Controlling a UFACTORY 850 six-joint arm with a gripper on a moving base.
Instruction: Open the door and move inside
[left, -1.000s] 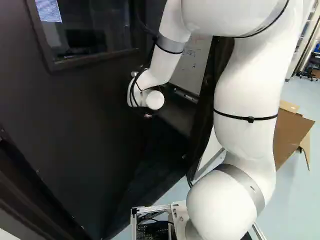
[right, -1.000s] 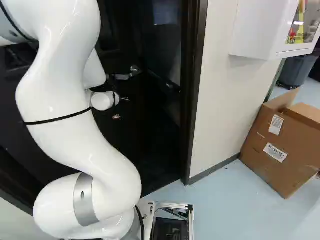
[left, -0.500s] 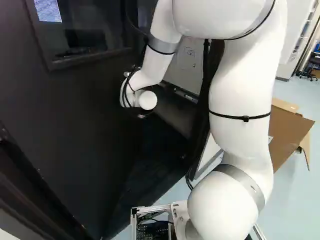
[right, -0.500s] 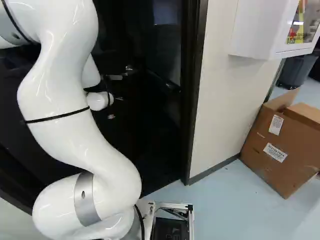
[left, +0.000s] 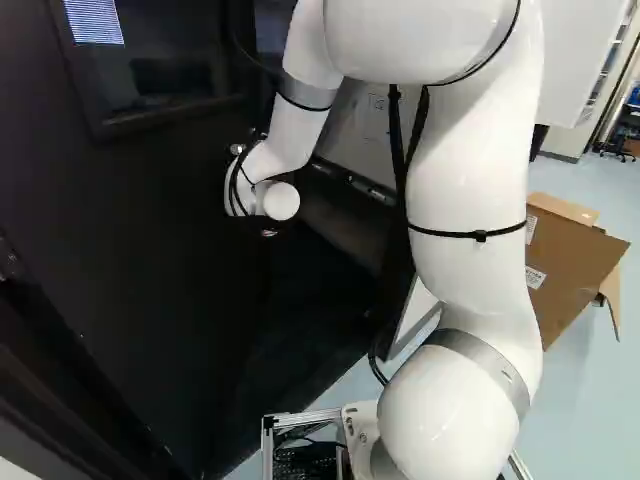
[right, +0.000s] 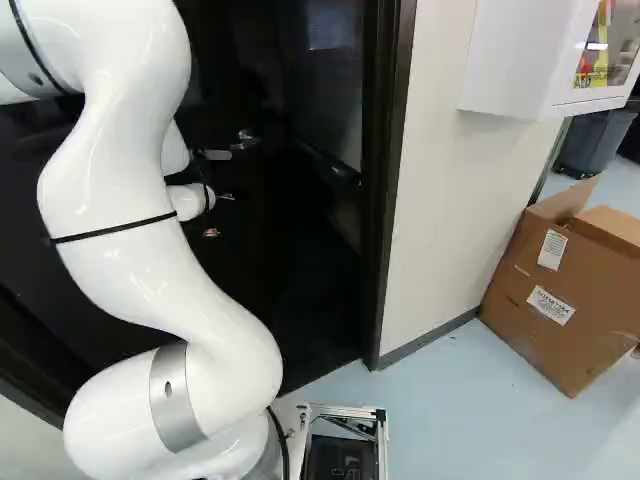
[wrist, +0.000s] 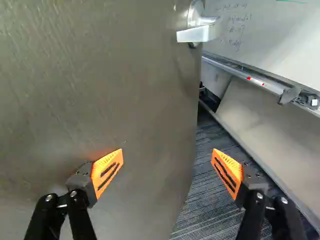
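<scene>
In the left base view the black door (left: 150, 270), flat and smooth with one framed window (left: 170, 75), stands ajar. The glossy white arm (left: 470, 190) covers part of the opening, its top cut off. One brown cardboard box (left: 575, 265) sits at the right.

In the right base view, the dark hand (right: 219, 215) nearly vanishes against the door, just two small glints showing below one metal lever handle (right: 215, 154). Past the black door frame (right: 390, 190) hangs one boxy white cabinet (right: 515, 60), cut off by the view's edge.

In the wrist view the hand is spread wide, its two ribbed orange pads (wrist: 107, 172) apart with nothing clamped. One finger lies over the finely pitted door; whether it touches is unclear. The other is beyond the door's edge, above ridged dark carpet (wrist: 205, 200). Ahead are one whiteboard (wrist: 275, 30) and one red-ended marker (wrist: 256, 81).
</scene>
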